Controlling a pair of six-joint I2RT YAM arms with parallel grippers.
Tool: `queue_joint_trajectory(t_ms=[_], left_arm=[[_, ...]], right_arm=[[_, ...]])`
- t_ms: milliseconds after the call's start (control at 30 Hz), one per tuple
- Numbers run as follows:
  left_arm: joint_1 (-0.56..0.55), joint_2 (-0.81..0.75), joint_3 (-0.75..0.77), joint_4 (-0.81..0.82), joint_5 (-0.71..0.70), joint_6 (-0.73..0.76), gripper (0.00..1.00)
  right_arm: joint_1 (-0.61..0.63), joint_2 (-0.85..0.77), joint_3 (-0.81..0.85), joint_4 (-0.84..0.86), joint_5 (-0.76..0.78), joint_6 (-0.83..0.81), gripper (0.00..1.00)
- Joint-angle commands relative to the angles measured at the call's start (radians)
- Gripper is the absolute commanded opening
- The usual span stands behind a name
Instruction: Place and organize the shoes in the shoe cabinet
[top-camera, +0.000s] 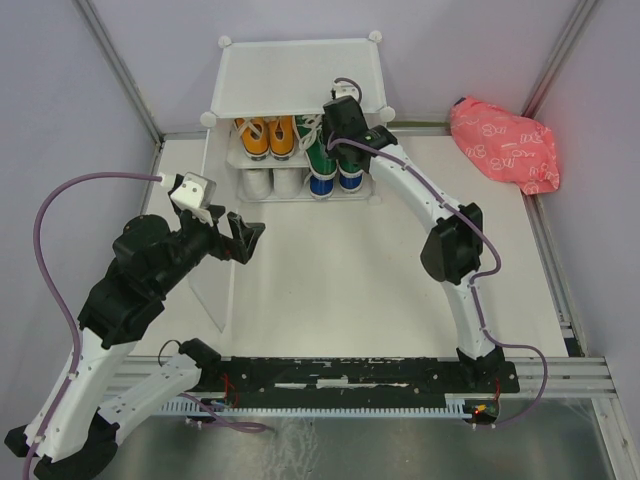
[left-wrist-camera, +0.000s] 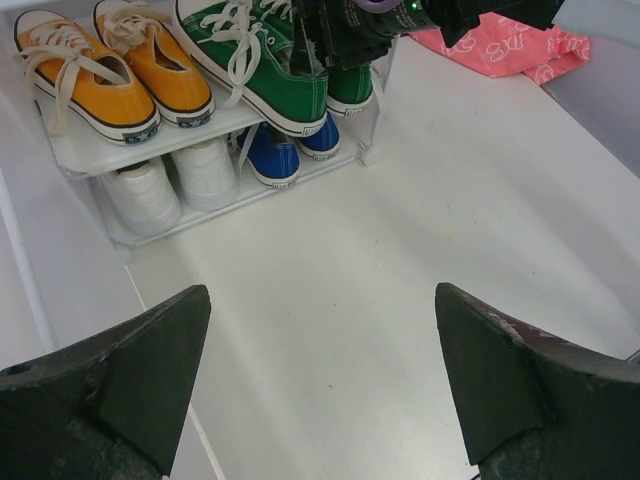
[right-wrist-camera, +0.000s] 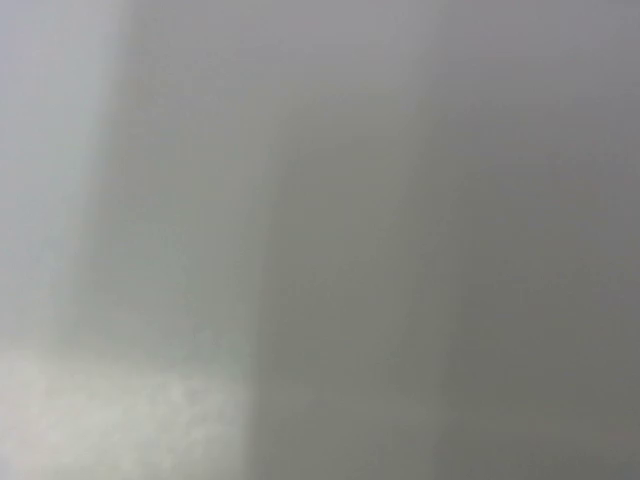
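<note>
Right arm (top-camera: 415, 190) reaches into the shoe cabinet (top-camera: 300, 75), right jaws at the green shoes (left-wrist-camera: 265, 75); left jaws spread wide.

Cabinet stands at the far centre of the bench (top-camera: 350, 270), its front panel (top-camera: 215, 260) swung open toward the near left. Upper shelf: orange shoes (top-camera: 268, 137) left, green pair right. Lower level: white shoes (top-camera: 272, 182) left, blue shoes (top-camera: 335, 183) right, heels facing out. Right jaws sit low over the green pair at the cabinet's right front corner; the fingers are hidden behind the wrist body, and the right wrist view is a grey blur, so open or closed cannot be told. Left arm (top-camera: 140, 270) is near left, its jaws wide apart above bare bench just right of the open panel, well short of the shoes. Pink bag (top-camera: 505, 145) lies far right.
</note>
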Motion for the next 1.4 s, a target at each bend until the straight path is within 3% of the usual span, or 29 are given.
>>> queue_joint_trajectory(t_ms=[0, 100, 167, 300, 633, 1167, 1367], left_arm=[[0.001, 0.002, 0.021, 0.009, 0.004, 0.012, 0.99], [0.002, 0.002, 0.020, 0.009, 0.005, 0.012, 0.99], [0.002, 0.003, 0.017, 0.009, 0.002, 0.014, 0.99], [0.001, 0.005, 0.011, 0.016, 0.001, 0.014, 0.99], [0.002, 0.012, -0.001, 0.031, 0.014, 0.010, 0.99], [0.002, 0.022, -0.018, 0.030, 0.003, 0.000, 0.99], [0.002, 0.018, -0.026, 0.029, -0.012, 0.000, 0.99]], right_arm=[[-0.015, -0.120, -0.022, 0.231, 0.017, 0.022, 0.60], [-0.004, -0.206, -0.132, 0.296, 0.005, -0.002, 0.67], [0.009, -0.268, -0.211, 0.340, 0.013, -0.035, 0.77], [0.023, -0.373, -0.346, 0.424, -0.022, -0.086, 0.80], [0.041, -0.494, -0.488, 0.324, 0.077, -0.116, 0.79], [0.026, -0.389, -0.505, 0.270, 0.071, -0.140, 0.73], [0.001, -0.342, -0.510, 0.284, 0.057, -0.109, 0.62]])
